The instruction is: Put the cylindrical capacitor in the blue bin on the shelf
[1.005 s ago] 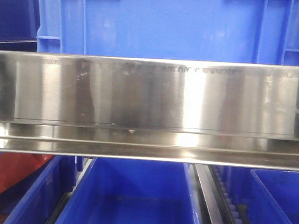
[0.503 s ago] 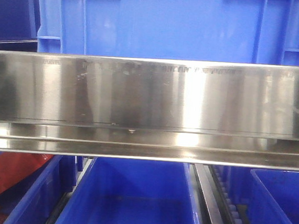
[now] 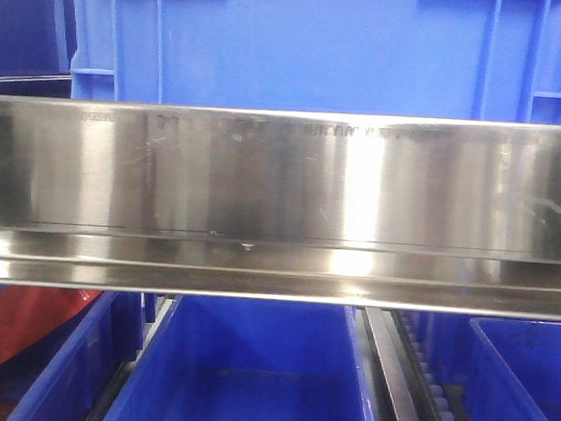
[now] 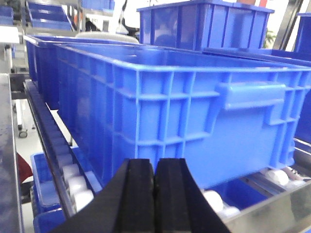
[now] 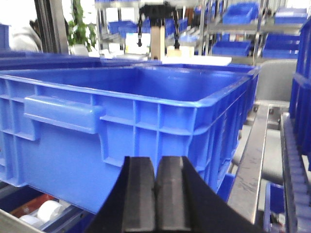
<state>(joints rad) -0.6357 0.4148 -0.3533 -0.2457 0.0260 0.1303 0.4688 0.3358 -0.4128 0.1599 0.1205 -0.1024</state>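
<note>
Both black two-fingered tools, the left tool (image 4: 154, 194) and right tool (image 5: 155, 194), hovered with fingers pressed together, holding nothing, before a ribbed blue plastic bin (image 3: 321, 45) on the brushed stainless-steel shelf (image 3: 282, 182); the cylindrical capacitor appeared in no view.

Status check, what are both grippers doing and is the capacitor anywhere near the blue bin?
Left gripper shut, empty. Right gripper shut, empty. Both facing the blue bin on the shelf. No capacitor visible; nothing blocking.

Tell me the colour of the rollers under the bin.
White rollers, clearest in the left wrist view.
</note>
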